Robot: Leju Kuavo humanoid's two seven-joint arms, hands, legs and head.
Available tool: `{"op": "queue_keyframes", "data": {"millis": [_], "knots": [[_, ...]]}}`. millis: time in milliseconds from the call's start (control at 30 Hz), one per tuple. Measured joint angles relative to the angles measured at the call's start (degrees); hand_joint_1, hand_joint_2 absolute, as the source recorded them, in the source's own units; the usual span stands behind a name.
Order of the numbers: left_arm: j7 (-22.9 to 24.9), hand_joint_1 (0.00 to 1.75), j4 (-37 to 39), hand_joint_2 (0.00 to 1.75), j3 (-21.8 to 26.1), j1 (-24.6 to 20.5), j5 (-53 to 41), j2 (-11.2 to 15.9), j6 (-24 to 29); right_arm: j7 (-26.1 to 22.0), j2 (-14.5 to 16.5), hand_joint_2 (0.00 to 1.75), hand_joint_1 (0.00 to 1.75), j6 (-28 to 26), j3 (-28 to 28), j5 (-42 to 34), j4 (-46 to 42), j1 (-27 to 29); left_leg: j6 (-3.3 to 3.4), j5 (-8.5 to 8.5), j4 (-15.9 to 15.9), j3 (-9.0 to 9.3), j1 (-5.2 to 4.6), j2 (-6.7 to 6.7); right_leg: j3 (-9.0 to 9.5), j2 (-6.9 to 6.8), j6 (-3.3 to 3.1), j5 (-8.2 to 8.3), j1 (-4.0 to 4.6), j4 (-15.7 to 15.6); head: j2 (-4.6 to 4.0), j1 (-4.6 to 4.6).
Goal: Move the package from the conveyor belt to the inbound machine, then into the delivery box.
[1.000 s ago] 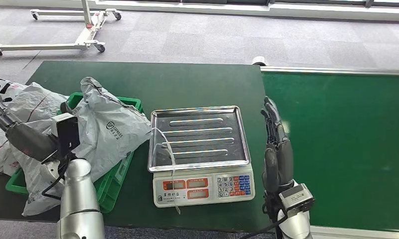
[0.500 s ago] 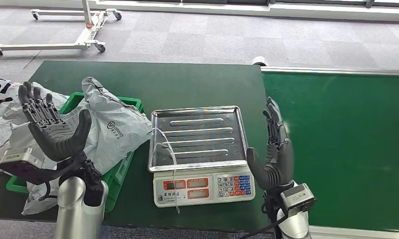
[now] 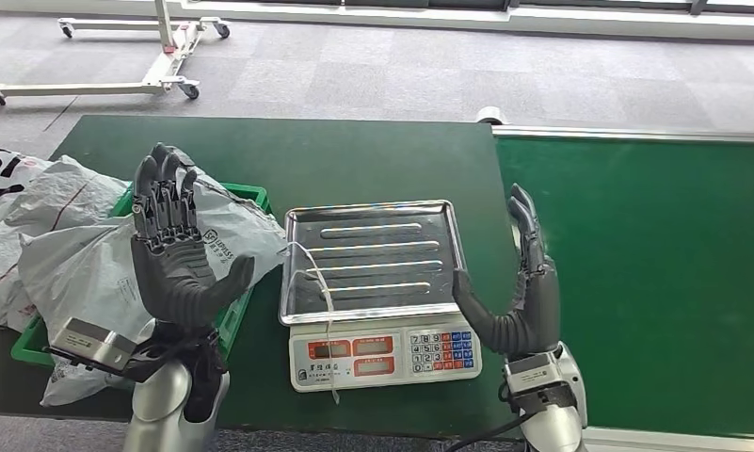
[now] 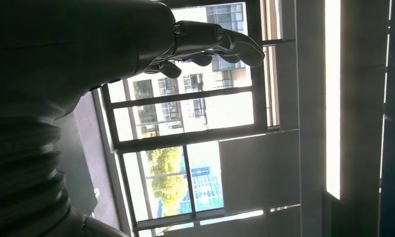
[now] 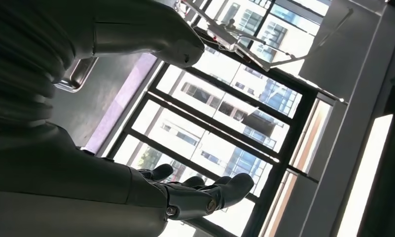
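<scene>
Grey crumpled plastic mailer package [image 3: 213,247] slumps in the green crate [image 3: 224,320] at the bench's left edge; soft, light, slippery, best pinched mid-fold. Left hand [image 3: 177,254] and right hand [image 3: 519,297]: fingers released.

Empty-palmed, splayed left robot hand [image 3: 177,254] and right robot hand [image 3: 519,292] flanking scale [image 3: 380,292].

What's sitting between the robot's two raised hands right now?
In the head view, the weighing scale with its bare steel tray lies between the left hand and the right hand. Both hands are open and hold nothing.
</scene>
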Motion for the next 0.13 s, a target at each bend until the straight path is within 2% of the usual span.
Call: {"op": "queue_keyframes", "data": {"millis": [133], "knots": [[0.0, 0.0, 0.5, 1.75, -0.9, 0.5, 0.2, 0.2, -0.6, 0.0, 0.0, 1.75, 0.0, -0.6, 0.0, 0.6, -0.4, 0.5, 0.0, 0.0, 0.0, 0.0, 0.0, 0.0, 0.0, 0.0, 0.0, 0.0, 0.0, 0.0, 0.0, 0.0]]}}
